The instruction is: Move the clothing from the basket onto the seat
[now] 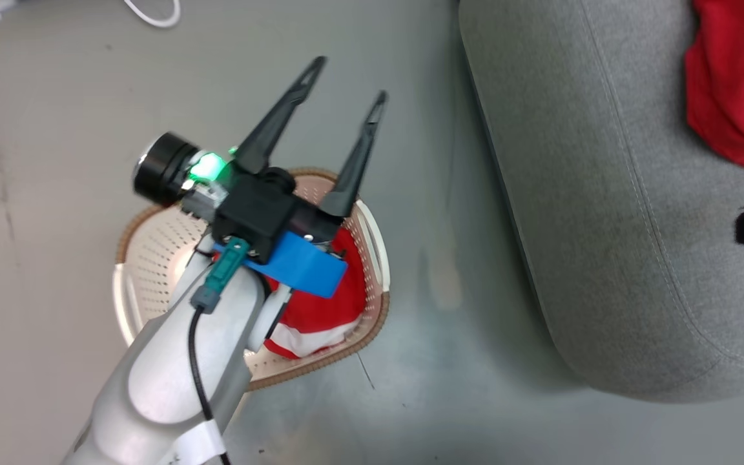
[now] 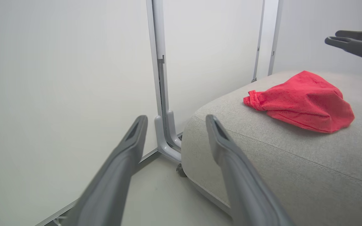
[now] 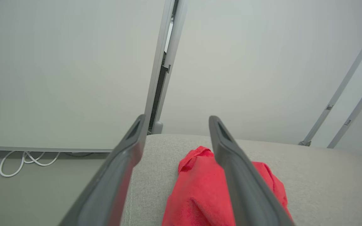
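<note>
Grey seat [image 2: 262, 150] bears plain red garment [image 2: 303, 100]; striped garment [image 1: 314, 320] in basket [image 1: 152, 258]; both arms' jaws gape wide, empty.

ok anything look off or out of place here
Nothing damaged or spilled. The plain red garment lies crumpled on the seat, the striped garment is bunched in the basket, and a white cable loops loose on the floor.

Right tool [image 3: 177, 121] spread above red garment [image 3: 196, 191], seat [image 3: 319, 175].
</note>
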`<state>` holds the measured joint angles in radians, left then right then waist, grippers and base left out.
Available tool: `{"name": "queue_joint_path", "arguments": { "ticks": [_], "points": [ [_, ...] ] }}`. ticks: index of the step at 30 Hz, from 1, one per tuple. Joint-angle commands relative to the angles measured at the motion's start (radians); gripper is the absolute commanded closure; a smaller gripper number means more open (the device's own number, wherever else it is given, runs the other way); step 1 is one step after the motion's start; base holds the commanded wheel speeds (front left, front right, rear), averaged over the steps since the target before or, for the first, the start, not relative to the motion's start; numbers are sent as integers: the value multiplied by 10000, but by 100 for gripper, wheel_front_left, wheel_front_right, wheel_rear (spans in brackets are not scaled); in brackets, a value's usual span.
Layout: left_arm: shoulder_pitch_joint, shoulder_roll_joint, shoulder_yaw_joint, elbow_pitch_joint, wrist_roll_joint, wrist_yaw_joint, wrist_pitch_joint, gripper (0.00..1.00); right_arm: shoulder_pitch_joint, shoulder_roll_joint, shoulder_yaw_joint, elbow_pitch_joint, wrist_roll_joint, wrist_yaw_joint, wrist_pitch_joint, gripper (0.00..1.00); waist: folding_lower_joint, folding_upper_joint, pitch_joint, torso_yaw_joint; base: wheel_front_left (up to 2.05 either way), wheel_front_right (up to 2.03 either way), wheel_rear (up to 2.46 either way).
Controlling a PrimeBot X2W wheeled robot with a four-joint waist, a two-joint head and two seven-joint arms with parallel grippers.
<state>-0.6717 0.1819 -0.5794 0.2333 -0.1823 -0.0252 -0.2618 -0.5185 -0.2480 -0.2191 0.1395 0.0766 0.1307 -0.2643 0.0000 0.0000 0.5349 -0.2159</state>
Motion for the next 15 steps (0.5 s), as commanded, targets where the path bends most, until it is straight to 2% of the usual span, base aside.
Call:
{"name": "queue_joint_path", "arguments": {
  "ticks": [1,6,15],
  "points": [
    [373,-30,356,-13,-90,143,-46,0,332,88,345,-175,-15,1,-2,0,0,0,-846,492,0,0,0],
    [1313,-176,1594,-97,-168,319,-47,0,810,431,1325,-609,35,1,-2,0,0,0,-1790,1078,0,0,0],
    [2619,-416,3050,-300,227,353,-47,0,1483,1021,2266,-776,108,1,-4,0,0,0,-2761,1859,0,0,0]
  ]
}}
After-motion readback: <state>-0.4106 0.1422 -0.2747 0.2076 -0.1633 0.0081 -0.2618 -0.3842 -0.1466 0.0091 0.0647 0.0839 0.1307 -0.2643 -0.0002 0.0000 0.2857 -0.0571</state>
